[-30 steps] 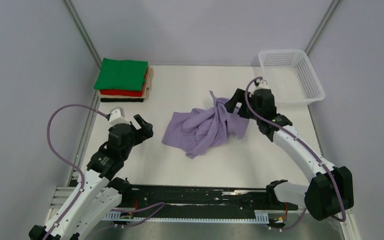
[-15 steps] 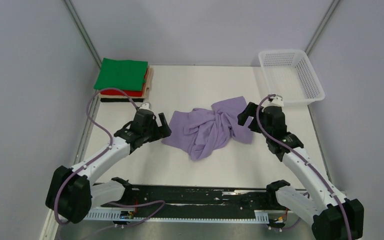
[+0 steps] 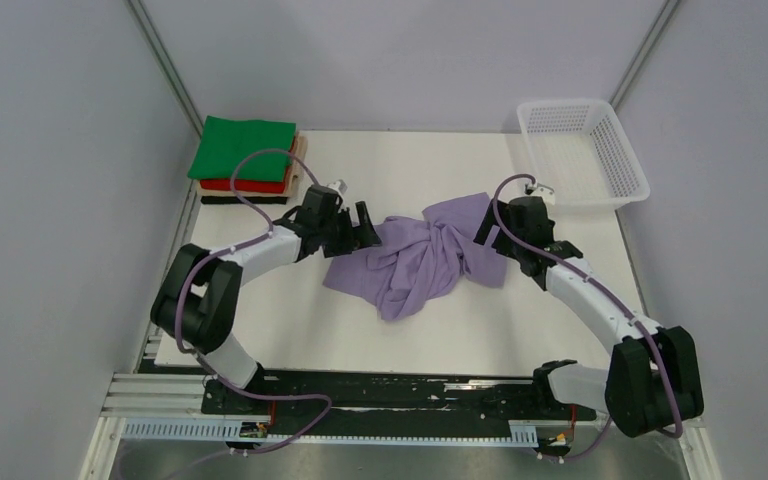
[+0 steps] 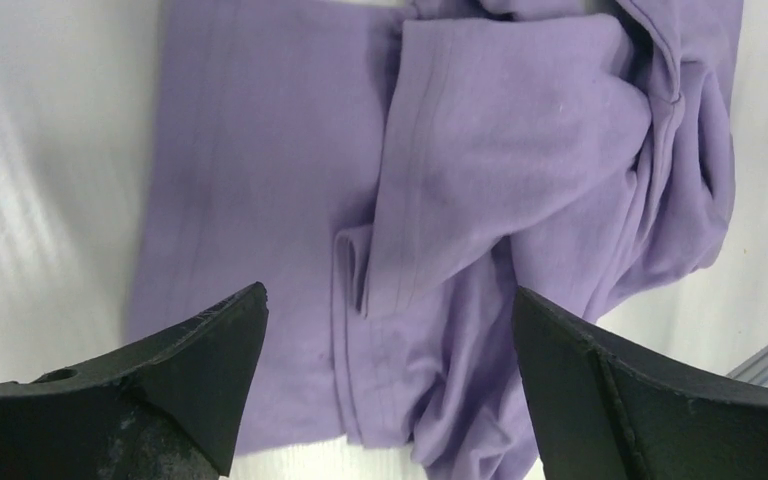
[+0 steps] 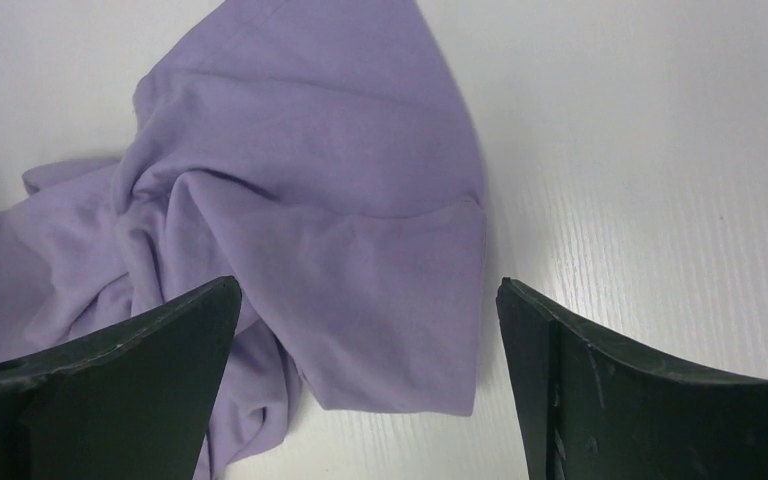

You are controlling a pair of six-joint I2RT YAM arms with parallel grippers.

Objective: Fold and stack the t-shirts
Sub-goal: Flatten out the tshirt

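A crumpled lavender-purple t-shirt (image 3: 415, 255) lies in a heap at the middle of the white table. My left gripper (image 3: 368, 228) is open and empty at the shirt's left edge; in the left wrist view the shirt (image 4: 430, 200) fills the space between its fingers (image 4: 200, 370). My right gripper (image 3: 486, 228) is open and empty at the shirt's right edge, above a flat flap of the shirt (image 5: 360, 270). A stack of folded shirts, green (image 3: 242, 148) on top of red (image 3: 243, 184) and tan, sits at the back left corner.
A white mesh basket (image 3: 582, 150) stands at the back right corner. A thin black strip (image 3: 244, 200) lies under the stack's front edge. Grey walls close in the table's left, back and right sides.
My left arm has swung forward and right from the near left to the shirt's left edge. My right gripper has let a lifted bunch of shirt drop and now hovers at its right edge.
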